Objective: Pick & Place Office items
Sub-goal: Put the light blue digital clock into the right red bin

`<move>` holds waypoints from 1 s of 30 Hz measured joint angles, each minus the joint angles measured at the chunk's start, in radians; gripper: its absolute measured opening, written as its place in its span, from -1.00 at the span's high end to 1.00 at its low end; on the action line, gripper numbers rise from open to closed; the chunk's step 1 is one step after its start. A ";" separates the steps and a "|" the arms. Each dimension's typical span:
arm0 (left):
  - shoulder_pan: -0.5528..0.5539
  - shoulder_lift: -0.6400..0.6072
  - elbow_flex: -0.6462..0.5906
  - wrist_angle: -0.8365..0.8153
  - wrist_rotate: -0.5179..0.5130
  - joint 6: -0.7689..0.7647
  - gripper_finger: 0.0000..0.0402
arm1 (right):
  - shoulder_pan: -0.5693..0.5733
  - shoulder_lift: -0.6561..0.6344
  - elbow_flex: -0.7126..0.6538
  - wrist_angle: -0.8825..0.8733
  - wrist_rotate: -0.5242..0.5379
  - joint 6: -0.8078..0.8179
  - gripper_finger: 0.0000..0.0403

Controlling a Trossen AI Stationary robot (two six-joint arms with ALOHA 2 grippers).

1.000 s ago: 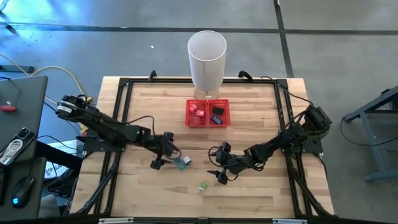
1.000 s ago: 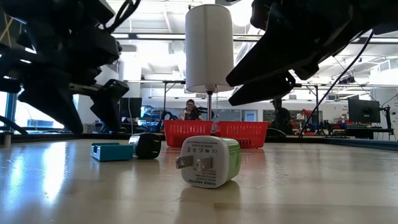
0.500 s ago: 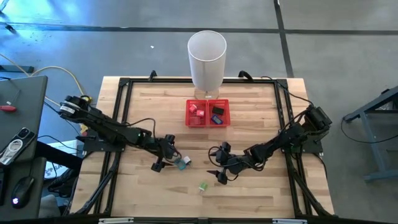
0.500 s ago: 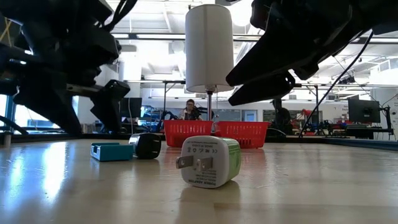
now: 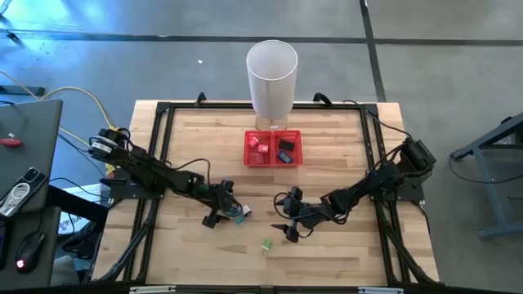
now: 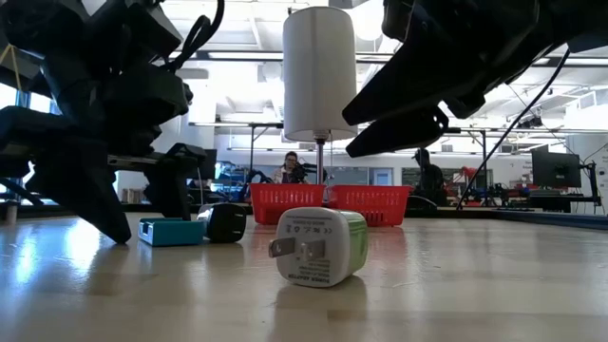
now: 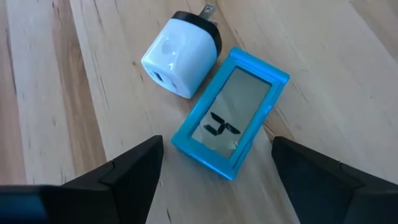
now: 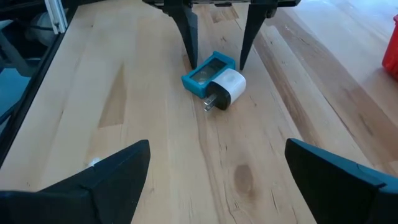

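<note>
A flat blue piece with a grey face (image 7: pixel 231 121) lies on the wood next to a white-and-black plug block (image 7: pixel 181 56). My left gripper (image 7: pixel 214 180) is open and low over the table. Its fingers stand on either side of the blue piece's near end without touching it, as the right wrist view also shows around the blue piece (image 8: pixel 208 70). A green-white plug block (image 5: pixel 266 244) lies on its side closer to the near edge. To the right of these items, my right gripper (image 5: pixel 283 217) hovers open and empty.
A red mesh tray (image 5: pixel 273 148) at the table's middle far side holds red and pink pieces on its left and dark and blue ones on its right. A tall white lamp (image 5: pixel 272 77) stands behind it. Black frame rails (image 5: pixel 163 122) run around the tabletop.
My left gripper has sunk toward the table and edged toward the blue piece, so its fingers now straddle it. The items and my right gripper have stayed where they were.
</note>
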 joint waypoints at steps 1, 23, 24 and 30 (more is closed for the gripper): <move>0.000 0.000 0.000 0.003 0.000 0.001 -0.46 | 0.000 0.000 0.000 0.000 0.000 -0.005 -0.80; -0.003 0.081 0.001 0.110 0.022 0.017 -0.45 | -0.004 0.000 0.000 0.009 -0.025 -0.011 -0.80; -0.003 0.082 0.001 0.110 0.022 0.017 -0.45 | -0.004 0.000 0.000 0.011 -0.025 -0.011 -0.80; -0.006 0.082 0.000 0.111 0.019 0.017 -0.43 | -0.004 0.000 0.000 0.022 -0.024 -0.010 -0.80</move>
